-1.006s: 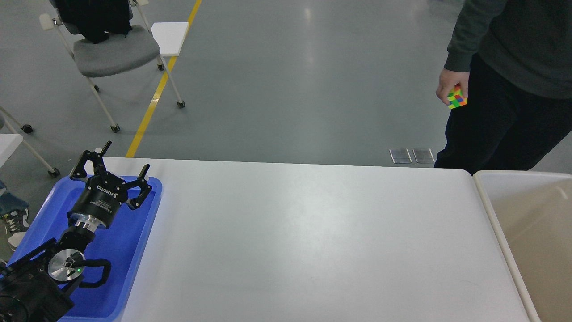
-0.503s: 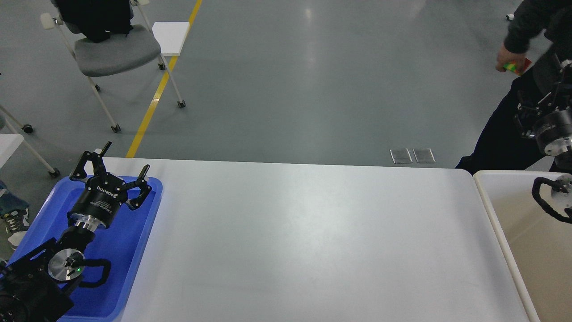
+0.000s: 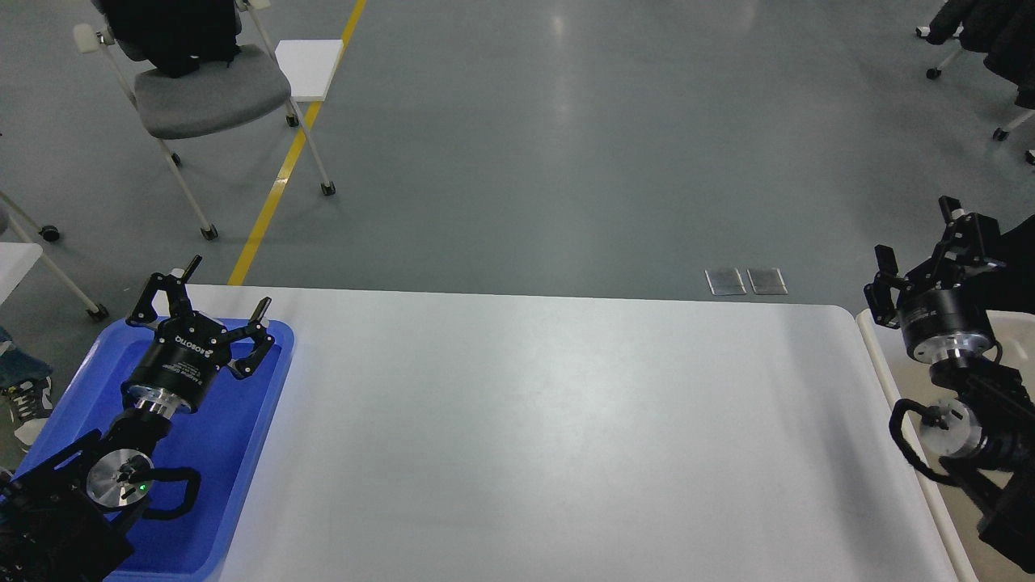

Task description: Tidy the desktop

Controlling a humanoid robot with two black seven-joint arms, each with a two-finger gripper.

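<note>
Bench spans centre frame. Left claw spread wide, empty, above blue tray. Right claw over beige bin, apparently parted, holding nothing.

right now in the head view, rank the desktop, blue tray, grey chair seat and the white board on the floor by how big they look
1. desktop, by far the largest.
2. blue tray, partly covered by the left arm.
3. grey chair seat.
4. white board, smallest.
The seat and board lie farther from the camera, so their true sizes are unsure.
</note>
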